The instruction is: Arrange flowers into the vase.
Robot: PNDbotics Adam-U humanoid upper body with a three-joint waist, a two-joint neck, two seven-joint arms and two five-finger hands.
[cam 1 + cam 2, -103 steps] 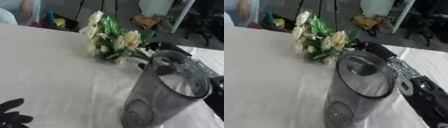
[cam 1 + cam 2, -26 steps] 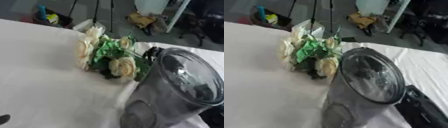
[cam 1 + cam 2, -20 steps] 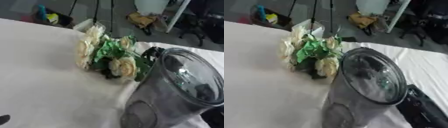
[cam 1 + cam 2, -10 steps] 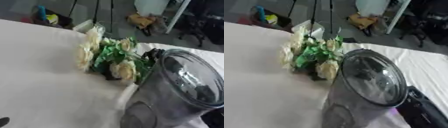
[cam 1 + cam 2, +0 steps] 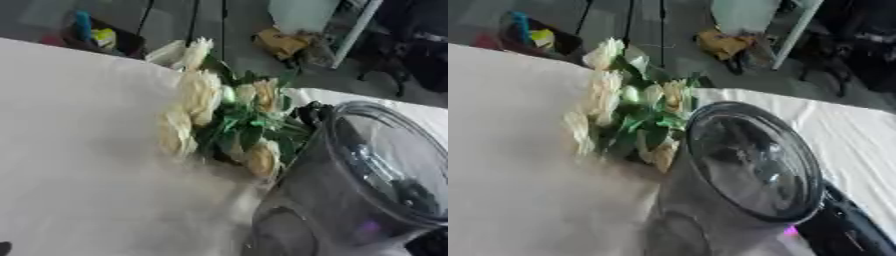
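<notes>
The flowers (image 5: pixel 223 127) lie beside the vase (image 5: pixel 737 185), none inside yet; the right robot hand's (image 5: pixel 313 114) grip cannot be told.

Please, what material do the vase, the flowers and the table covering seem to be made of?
The vase looks like clear smoked glass or plastic: the table and a dark arm show through its wall, and its rim is dark and glossy. The flowers are cream blooms with bright green leaves; the very even colour suggests artificial ones, but that is uncertain. The table covering looks like matte white cloth.
</notes>
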